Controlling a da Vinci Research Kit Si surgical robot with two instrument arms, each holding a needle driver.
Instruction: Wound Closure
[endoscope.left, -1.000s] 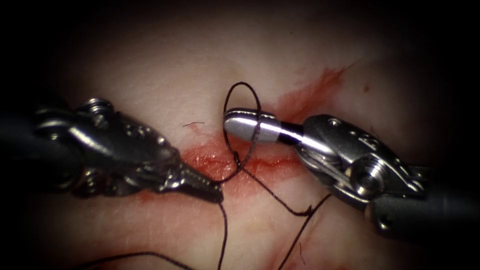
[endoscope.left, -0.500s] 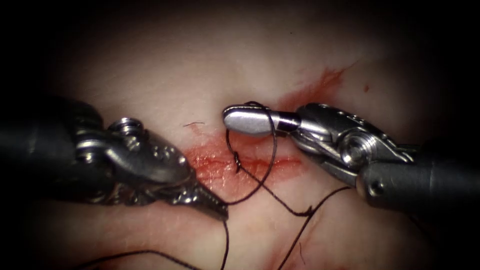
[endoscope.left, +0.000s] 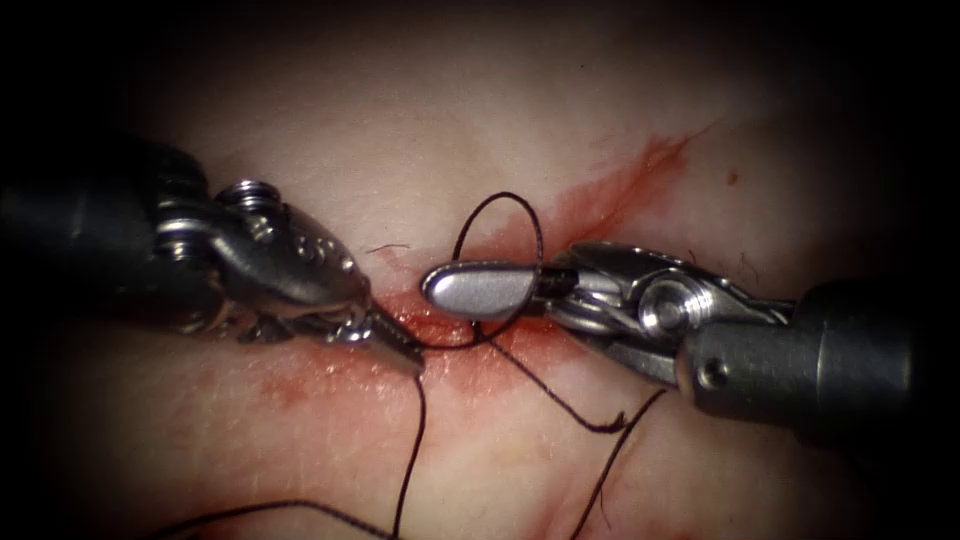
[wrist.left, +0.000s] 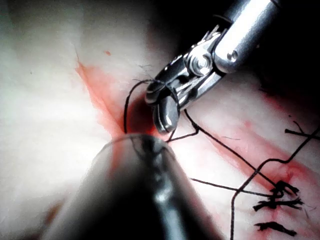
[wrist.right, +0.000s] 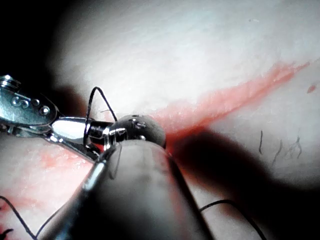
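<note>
The tissue has a reddened cut running from upper right down to the centre. My left tool reaches in from the left, its jaws shut on the dark thread at the cut's left edge. The right tool lies across the cut with its jaws shut and nothing between them. A loop of thread is wrapped around those jaws. The left wrist view shows the right tool with the loop around it. In the right wrist view the loop sits on the right tool's jaws, next to the left tool.
Two thread strands meet at a small knot below the right tool and trail toward the near edge. Red fluid stains the tissue around the cut. Earlier stitches with cut ends of thread lie further along the cut.
The left tool has moved up to the cut's edge, carrying its thread. The right tool has shifted left and down, and the loop still sits around its jaws.
</note>
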